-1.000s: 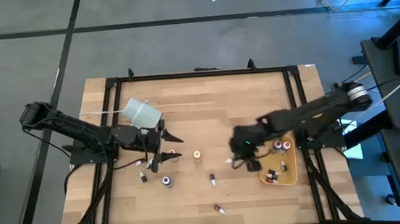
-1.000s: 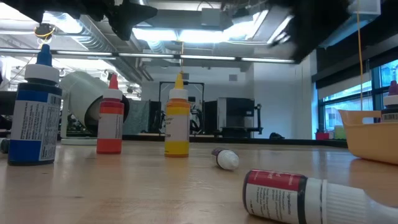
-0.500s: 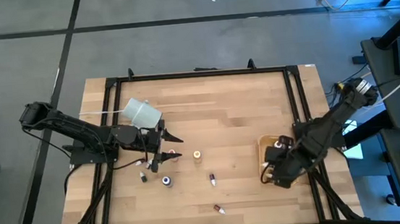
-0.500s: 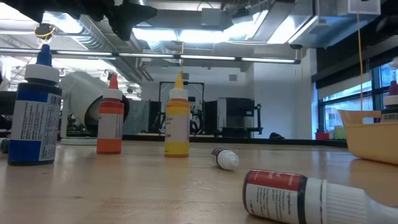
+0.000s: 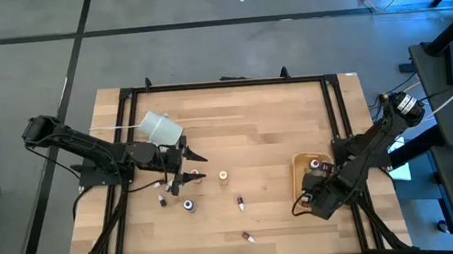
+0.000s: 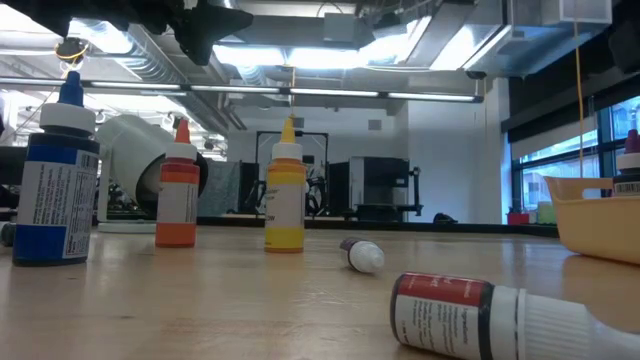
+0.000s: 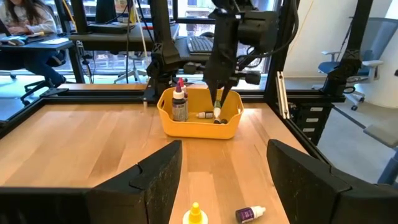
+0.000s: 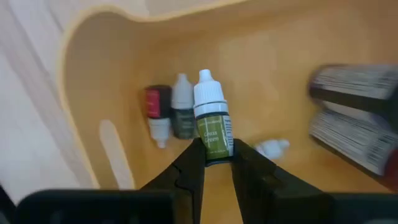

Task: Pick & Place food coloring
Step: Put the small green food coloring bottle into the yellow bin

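My right gripper (image 8: 217, 163) points down over the near end of the tan tray (image 5: 298, 163) and is shut on a green food coloring bottle (image 8: 211, 127) with a white cap. Other bottles lie in the tray (image 7: 199, 127): a red one (image 8: 157, 107) and a dark one (image 8: 182, 118). My left gripper (image 5: 191, 168) stands open at the table's left. A yellow bottle (image 7: 195, 215) and a purple one (image 7: 249, 214) lie ahead of its fingers, untouched. Blue (image 6: 55, 190), orange (image 6: 178, 195) and yellow (image 6: 285, 195) bottles stand on the table. My right gripper pinches the green bottle's base end (image 8: 217, 154) between its two fingers. The fingers come from above, pointing down, in line with the bottle. The bottle hangs below them, cap down, inside the tray (image 7: 217, 111). Whether its cap touches the tray's floor, I cannot tell.
A white cup (image 5: 161, 127) lies on its side at the far left. A red-labelled bottle (image 6: 470, 315) and a dark one (image 6: 362, 254) lie on the table (image 5: 260, 132) near its middle and front. Two larger labelled bottles (image 8: 354, 118) fill the tray's far part.
My right gripper has swung from the table's middle toward its right and near edges with the bottle. It now stands over the tray's near end, lower than before. Its wrist has rolled and its fingers have tipped to point straight down.
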`<state>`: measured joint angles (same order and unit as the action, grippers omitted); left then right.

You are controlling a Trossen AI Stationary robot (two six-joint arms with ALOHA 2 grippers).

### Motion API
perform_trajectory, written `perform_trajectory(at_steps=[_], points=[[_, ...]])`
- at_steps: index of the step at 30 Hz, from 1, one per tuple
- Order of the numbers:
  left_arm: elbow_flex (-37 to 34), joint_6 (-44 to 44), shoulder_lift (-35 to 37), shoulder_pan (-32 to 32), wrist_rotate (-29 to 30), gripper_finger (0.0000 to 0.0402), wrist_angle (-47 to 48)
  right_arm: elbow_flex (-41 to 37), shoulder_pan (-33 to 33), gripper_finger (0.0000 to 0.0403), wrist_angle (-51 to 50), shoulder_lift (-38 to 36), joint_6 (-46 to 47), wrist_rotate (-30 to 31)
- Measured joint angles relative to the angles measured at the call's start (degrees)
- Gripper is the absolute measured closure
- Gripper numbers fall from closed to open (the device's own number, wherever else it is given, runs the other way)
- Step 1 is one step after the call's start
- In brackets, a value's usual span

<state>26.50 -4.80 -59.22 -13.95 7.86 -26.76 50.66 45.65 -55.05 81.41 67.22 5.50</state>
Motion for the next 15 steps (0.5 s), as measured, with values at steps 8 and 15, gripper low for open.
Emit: perform_trajectory(at_steps=[8, 15], points=[[0.00, -0.01, 0.00, 0.00, 0.00, 0.0175, -0.01, -5.00, 0.00, 0.0328, 5.87, -0.02, 0.11, -0.07], [-0.01, 0.00, 0.00, 0.00, 0.00, 0.0171, 0.00, -6.85, -0.02, 0.0328, 7.31, -0.02, 0.19, -0.10]])
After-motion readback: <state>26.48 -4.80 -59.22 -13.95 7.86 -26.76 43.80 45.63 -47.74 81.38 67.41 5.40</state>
